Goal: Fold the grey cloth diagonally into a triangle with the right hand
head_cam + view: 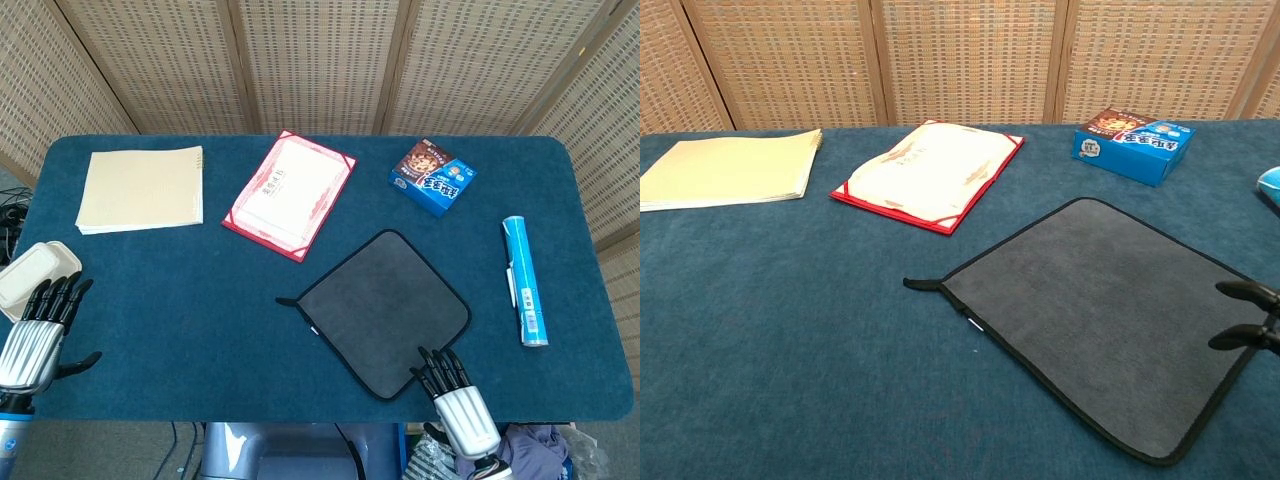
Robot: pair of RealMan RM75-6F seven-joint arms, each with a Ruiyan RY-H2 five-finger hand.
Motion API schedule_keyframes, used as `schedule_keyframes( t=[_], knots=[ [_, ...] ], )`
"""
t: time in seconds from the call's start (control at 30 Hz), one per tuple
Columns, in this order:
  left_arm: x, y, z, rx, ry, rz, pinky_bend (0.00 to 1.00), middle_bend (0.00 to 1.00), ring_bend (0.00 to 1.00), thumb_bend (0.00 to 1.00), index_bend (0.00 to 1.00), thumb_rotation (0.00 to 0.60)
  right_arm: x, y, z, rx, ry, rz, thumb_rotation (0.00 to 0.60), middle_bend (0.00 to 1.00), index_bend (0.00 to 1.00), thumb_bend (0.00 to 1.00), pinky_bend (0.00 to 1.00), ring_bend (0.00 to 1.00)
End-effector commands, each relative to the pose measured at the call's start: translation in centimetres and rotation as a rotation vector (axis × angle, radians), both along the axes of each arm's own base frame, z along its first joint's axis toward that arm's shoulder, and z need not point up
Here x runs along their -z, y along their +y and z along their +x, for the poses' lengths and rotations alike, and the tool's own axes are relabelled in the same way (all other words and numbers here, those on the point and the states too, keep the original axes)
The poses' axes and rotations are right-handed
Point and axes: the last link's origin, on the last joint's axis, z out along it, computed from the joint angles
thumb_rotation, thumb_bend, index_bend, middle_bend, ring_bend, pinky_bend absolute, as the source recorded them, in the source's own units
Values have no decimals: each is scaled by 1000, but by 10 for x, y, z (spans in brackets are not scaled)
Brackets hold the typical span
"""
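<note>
Woven screens are standing behind a blue table (200,300), and the grey cloth (385,310) is lying flat on it like a diamond, with the right hand (447,385) reaching over its near right edge, fingers apart and holding nothing. To fold it well, I think the hand is needing to pinch just the near corner and carry it straight across to the far corner so the edges match. Off at the left edge, the left hand (35,330) is resting with fingers spread beside a closed pale lunch box (35,270), and I cannot tell what is inside it.

Lab: wicker screens (320,60), blue table (200,320).
</note>
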Motion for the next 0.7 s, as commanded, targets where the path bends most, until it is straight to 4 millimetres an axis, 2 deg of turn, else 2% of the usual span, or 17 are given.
schedule_keyframes(
  t=[0.03, 0.33, 0.7],
  knots=[
    [1, 0, 0, 0, 3, -3, 0, 0, 0, 118, 0, 600, 8, -4, 4, 10, -30, 5, 600, 0, 206, 108, 0, 0],
    [1, 1, -1, -3, 3, -3, 0, 0, 0, 118, 0, 600, 26, -16, 13, 20, -53, 15, 600, 0, 206, 108, 0, 0],
    [2, 1, 0, 0, 4, -7, 0, 0, 0, 118, 0, 600, 40, -18, 20, 41, -83, 40, 600, 0, 206, 108, 0, 0]
  ],
)
